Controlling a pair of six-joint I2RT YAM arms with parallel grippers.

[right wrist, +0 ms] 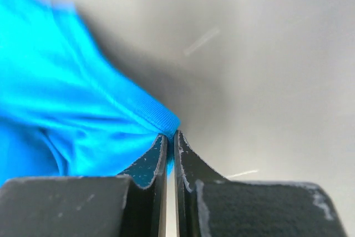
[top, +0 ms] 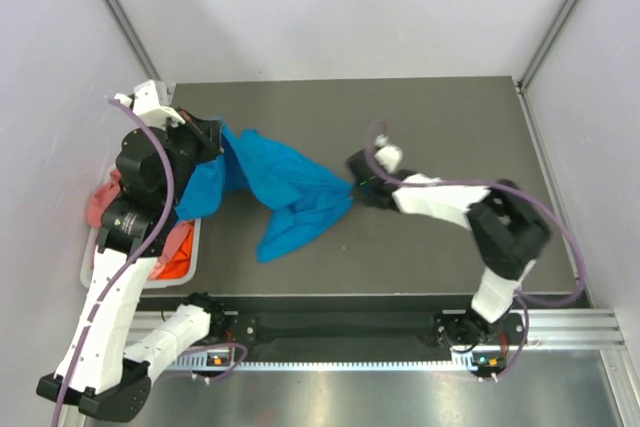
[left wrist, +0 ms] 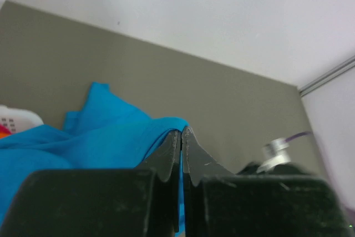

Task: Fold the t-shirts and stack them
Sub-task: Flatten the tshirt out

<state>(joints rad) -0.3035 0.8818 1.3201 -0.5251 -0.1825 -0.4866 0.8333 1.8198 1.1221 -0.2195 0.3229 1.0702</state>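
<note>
While both arms have a pinch on it, the turquoise t-shirt [top: 290, 187] lies strung across the table [top: 430, 117] between them. One end is at the left jaws toward the far-left corner, the other at the right jaws near the table's middle.

The left jaws are closed flat with a fold of blue cloth caught between them, as the left wrist view shows. The right jaws are likewise shut tight, nipping the ribbed hem [right wrist: 158, 116] right at its corner.

The shirt's long axis runs from the left jaws rightward and a little toward the near edge, ending at the right jaws. A loose lobe [top: 275, 242] of cloth spills off that line toward the arms' bases and rests crumpled on the table.

Spreading the shirt looks like the step in hand, and it turns on this — the two grips sit at opposite ends of the axis, so drawing them apart along it should take up the slack.

Other shirts, salmon-pink [top: 100, 202] and orange-red [top: 175, 252], sit in the white basket [top: 193, 247] beside the left arm [top: 140, 162], unfolded as far as can be seen.
</note>
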